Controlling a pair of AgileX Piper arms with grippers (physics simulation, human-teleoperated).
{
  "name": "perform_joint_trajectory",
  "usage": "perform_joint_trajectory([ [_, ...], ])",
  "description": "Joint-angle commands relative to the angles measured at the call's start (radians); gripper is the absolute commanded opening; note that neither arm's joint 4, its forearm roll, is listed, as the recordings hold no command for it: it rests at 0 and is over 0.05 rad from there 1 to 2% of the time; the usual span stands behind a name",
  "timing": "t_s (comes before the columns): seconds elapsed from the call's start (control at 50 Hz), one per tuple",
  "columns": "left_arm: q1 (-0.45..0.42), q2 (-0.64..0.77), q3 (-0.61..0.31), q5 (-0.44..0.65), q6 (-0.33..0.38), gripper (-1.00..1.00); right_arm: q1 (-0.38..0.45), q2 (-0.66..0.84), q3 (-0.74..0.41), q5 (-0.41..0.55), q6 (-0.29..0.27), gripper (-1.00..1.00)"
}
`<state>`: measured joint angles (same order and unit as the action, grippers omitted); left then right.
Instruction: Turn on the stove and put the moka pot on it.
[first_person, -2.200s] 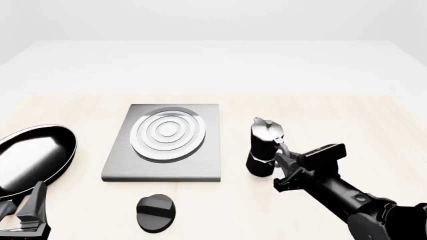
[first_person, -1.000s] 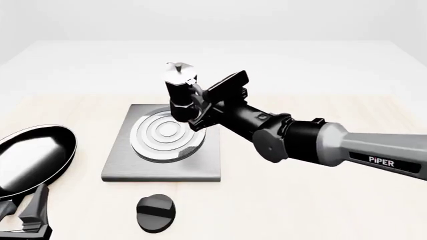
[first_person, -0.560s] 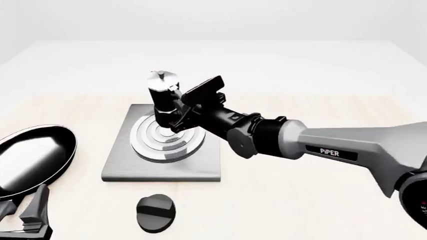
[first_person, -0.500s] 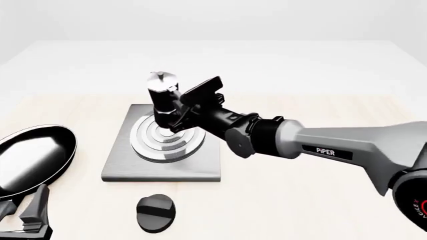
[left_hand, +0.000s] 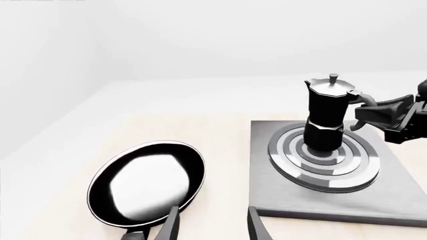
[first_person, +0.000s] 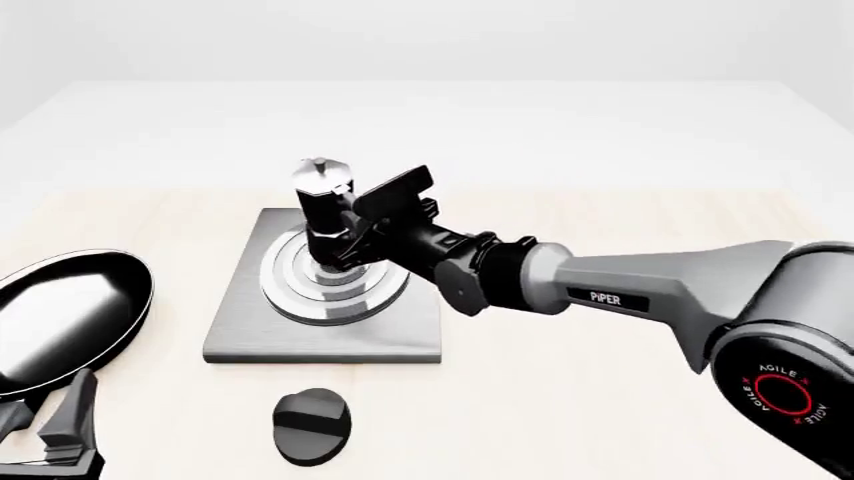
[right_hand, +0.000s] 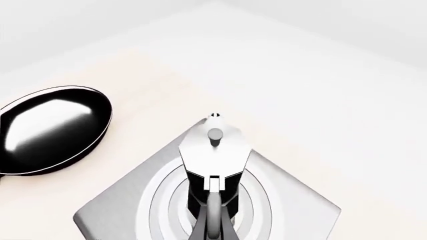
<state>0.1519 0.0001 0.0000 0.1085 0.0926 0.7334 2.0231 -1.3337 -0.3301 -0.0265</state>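
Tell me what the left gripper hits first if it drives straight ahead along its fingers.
Probably the frying pan: its near rim lies just beyond the open left gripper. Depth is unclear, so it might skim over the rim.

The right arm (first_person: 641, 290) was grey-shelled with white "PIPER" lettering, black wrist joints, a black base joint bearing what looked like a red-ringed AgileX logo.
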Motion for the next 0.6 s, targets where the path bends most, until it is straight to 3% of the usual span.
perform_joint_trajectory([
  [0.02,0.001,0.000,0.000,-0.005,0.006,1.00,-0.004,0.033,-0.021,-0.009,0.012,-1.00],
  [0.6,0.006,0.000,0.000,0.006,-0.005,1.00,0.000,0.079,-0.033,0.008,0.013,-1.00],
])
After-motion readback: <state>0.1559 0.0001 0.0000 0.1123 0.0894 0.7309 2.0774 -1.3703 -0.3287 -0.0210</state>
